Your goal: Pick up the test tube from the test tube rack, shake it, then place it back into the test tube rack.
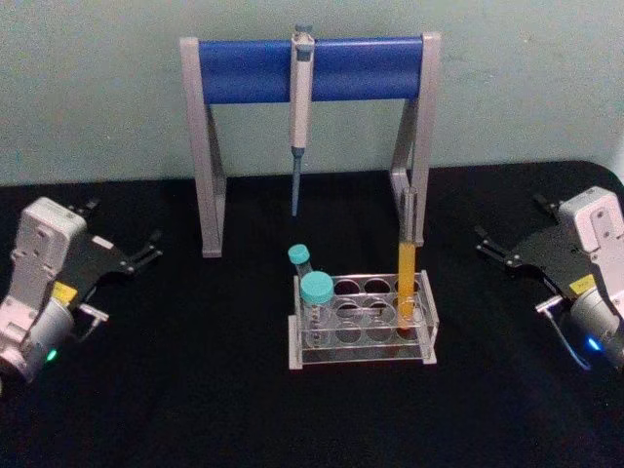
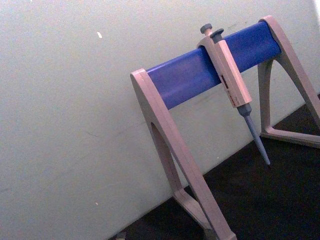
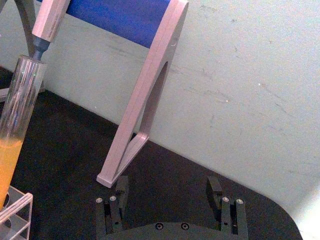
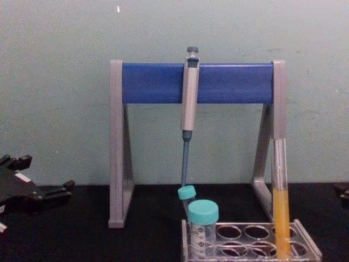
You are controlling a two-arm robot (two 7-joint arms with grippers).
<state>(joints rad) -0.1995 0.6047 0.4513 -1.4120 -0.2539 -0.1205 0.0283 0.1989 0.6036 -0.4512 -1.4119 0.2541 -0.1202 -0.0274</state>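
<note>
Right gripper point(image 1: 512, 222) first: it hovers well off to the right of the test tube rack point(image 1: 363, 353), fingers spread and holding nothing. On the right wrist view I can see both fingers point(image 3: 121, 192) standing apart, with the black table point(image 1: 195, 400) showing between them. My left gripper point(image 1: 125, 229) sits well off to the rack's left, low over the table, and it's splayed and empty too; the chest view has it point(image 4: 46, 174) at the same side.

Now the test tube point(image 1: 406, 268). It stands upright in a hole at the rack's right end, orange-yellow liquid filling its lower half and the clear top rising high above the rack. It's the nearest rack item to the right gripper but well apart from it, and farther again from the left one. From the right wrist I see the tube point(image 3: 20, 115) rising out of the rack's corner.

At the rack's left end stand two teal-capped tubes point(image 1: 315, 288). Behind the rack is the grey-and-blue pipette stand point(image 1: 370, 68), with a pipette point(image 1: 300, 107) hanging from its bar.
</note>
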